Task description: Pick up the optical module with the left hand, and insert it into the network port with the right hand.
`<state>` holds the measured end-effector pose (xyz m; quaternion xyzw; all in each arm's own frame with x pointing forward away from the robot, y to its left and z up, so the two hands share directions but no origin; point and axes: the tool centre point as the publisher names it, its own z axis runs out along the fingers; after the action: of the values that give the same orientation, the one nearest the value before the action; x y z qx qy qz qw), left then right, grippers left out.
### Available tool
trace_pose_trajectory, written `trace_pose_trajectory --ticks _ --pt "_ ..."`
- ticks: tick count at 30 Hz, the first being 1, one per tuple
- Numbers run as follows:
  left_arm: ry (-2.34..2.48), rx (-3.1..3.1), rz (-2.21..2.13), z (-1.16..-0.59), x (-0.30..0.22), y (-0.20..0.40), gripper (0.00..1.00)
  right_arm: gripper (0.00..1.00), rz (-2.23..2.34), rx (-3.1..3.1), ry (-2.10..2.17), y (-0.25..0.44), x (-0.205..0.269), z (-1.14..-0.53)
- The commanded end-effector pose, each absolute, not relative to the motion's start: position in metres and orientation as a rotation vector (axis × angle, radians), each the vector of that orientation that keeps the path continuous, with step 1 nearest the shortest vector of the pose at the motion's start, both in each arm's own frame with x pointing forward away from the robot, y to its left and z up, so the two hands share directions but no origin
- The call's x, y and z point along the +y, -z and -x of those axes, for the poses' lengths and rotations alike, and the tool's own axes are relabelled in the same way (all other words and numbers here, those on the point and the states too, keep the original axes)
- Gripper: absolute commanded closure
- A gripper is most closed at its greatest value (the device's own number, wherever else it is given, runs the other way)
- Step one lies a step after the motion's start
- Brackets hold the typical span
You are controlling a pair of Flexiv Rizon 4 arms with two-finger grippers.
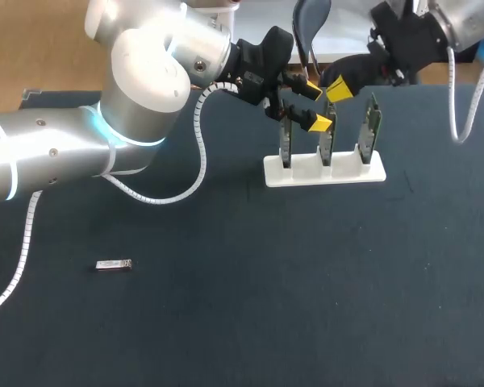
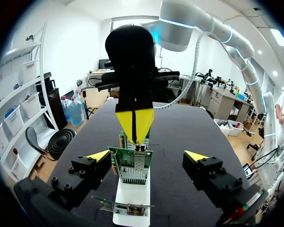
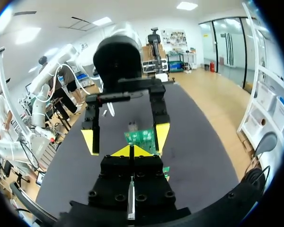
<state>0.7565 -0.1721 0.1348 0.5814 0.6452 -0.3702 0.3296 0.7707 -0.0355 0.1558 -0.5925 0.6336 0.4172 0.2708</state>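
The optical module, a small silver block, lies on the dark table at the near left, far from both grippers. My left gripper hangs open above the white holder, over its left and middle green boards, with nothing between its fingers. In the left wrist view the left gripper straddles a green board without touching it. My right gripper is shut and empty, just right of the left one and above the boards. It points at the left gripper, its own yellow tips pressed together.
The white holder stands at the back middle of the table with three upright green boards. A white cable loops down from the left arm onto the table. The two grippers are almost tip to tip.
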Motion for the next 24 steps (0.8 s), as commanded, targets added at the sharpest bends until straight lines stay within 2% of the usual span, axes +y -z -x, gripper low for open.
trace_pose_trajectory --ticks 1,14,24 --pt "0.969 1.692 -1.526 -0.758 -0.173 -0.135 0.00 1.00 1.576 1.669 -1.131 -0.169 -0.046 -0.770" --pt "0.969 1.692 -1.526 -0.758 -0.173 -0.135 0.00 1.00 1.640 1.536 -1.163 -0.182 -0.110 -0.775" --pt "0.969 1.692 -1.526 -0.758 -0.173 -0.135 0.00 1.00 1.701 1.580 -1.144 -0.169 -0.137 -0.766"
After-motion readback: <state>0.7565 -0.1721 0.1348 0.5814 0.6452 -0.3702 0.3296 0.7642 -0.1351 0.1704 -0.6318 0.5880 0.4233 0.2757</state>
